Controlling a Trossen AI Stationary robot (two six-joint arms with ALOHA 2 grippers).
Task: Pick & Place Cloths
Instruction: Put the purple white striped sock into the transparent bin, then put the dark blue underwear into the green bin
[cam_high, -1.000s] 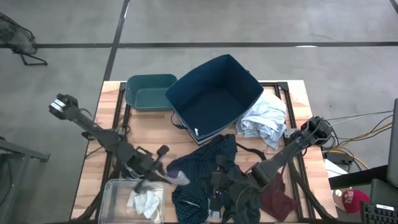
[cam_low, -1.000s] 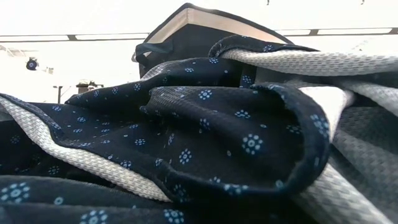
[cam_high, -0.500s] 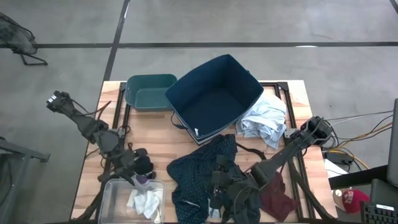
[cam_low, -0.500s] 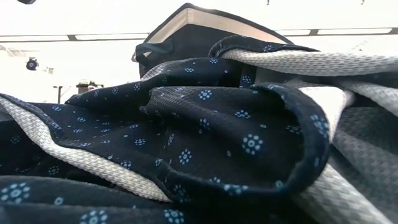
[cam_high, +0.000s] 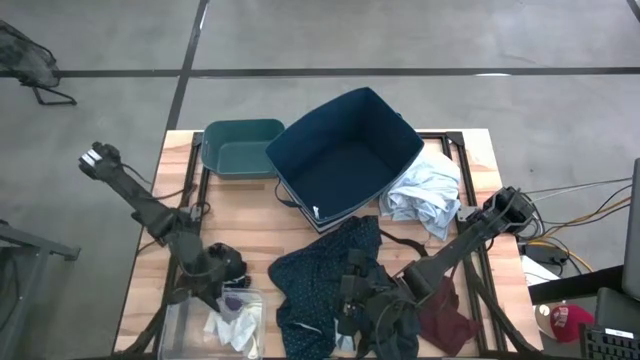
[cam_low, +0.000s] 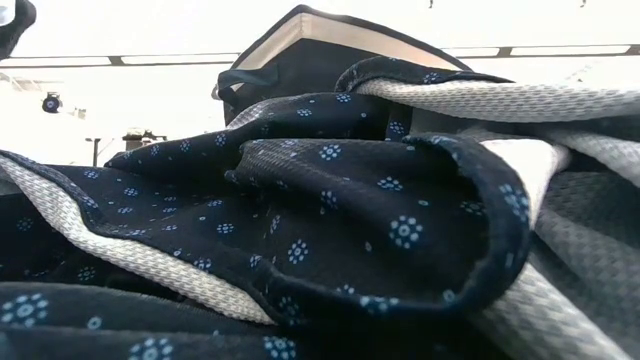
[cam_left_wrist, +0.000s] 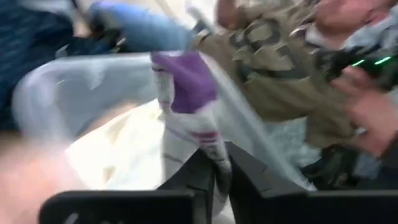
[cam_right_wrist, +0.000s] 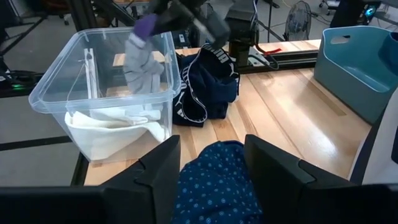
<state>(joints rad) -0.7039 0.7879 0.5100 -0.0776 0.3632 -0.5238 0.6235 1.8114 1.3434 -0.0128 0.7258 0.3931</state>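
Desk (cam_high: 250, 205): navy box (cam_high: 345, 150) centre, teal bin (cam_high: 240, 148) upper left, clear tub (cam_right_wrist: 99, 93) lower left of high view.
Dotted shirt (cam_high: 320, 275) lower centre, pale shirt (cam_high: 425, 195) right, maroon piece (cam_high: 450, 325) lower right.
Left claw (cam_left_wrist: 214, 168) over tub, pinching grey-purple sock (cam_left_wrist: 186, 106); sock hangs inside rim.
Advice: lower until sock clears wall, then release.
Right claw (cam_right_wrist: 211, 163) parted, empty, above dotted shirt.
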